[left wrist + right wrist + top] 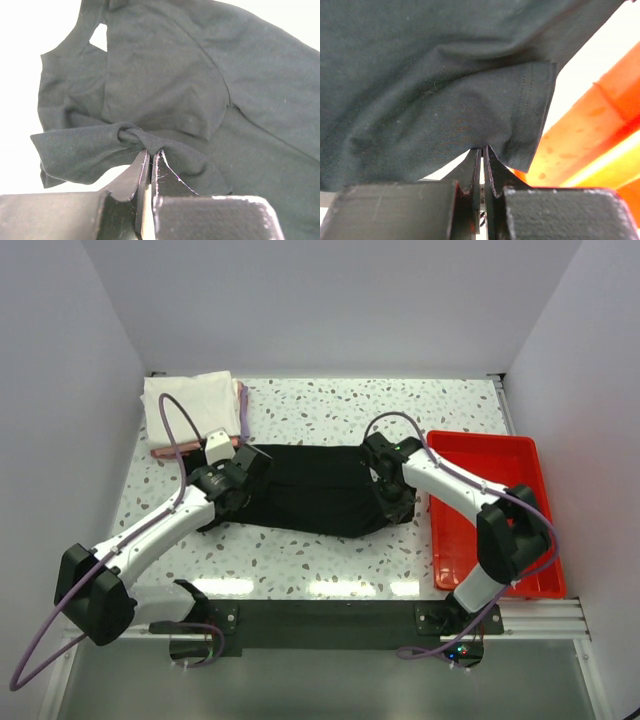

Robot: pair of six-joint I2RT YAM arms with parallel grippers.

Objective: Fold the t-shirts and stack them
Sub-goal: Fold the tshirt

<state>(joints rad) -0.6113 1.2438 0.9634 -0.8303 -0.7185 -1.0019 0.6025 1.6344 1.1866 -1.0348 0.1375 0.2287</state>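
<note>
Top external view shows the black t-shirt (315,490) stretched sideways across the middle of the speckled table (330,405) and held at both ends. A folded white t-shirt (190,410) tops a small pile at the far left corner, and a red tray (480,437) sits along the right edge.

The left gripper (151,152) has its jaws drawn almost together on a twisted bunch of black cloth near a sleeve. The right gripper (482,149) is likewise narrowed to a slit, nipping the shirt's edge beside a stitched hem, with the tray's wall just behind it.

The left arm reaches diagonally forward from its base, wrist low over the shirt's left end. The right arm bends at a raised elbow above the tray, forearm angled inward and wrist turned down onto the shirt's right end.

The step in hand appears to be a fold of the spread shirt. Done well, both arms would lift together and travel at an even pace, keeping the cloth taut between them. They would then lay the carried edge squarely on the opposite one. The left grip looks bunched rather than flat, so a slip or a skewed fold is the likelier risk there.
</note>
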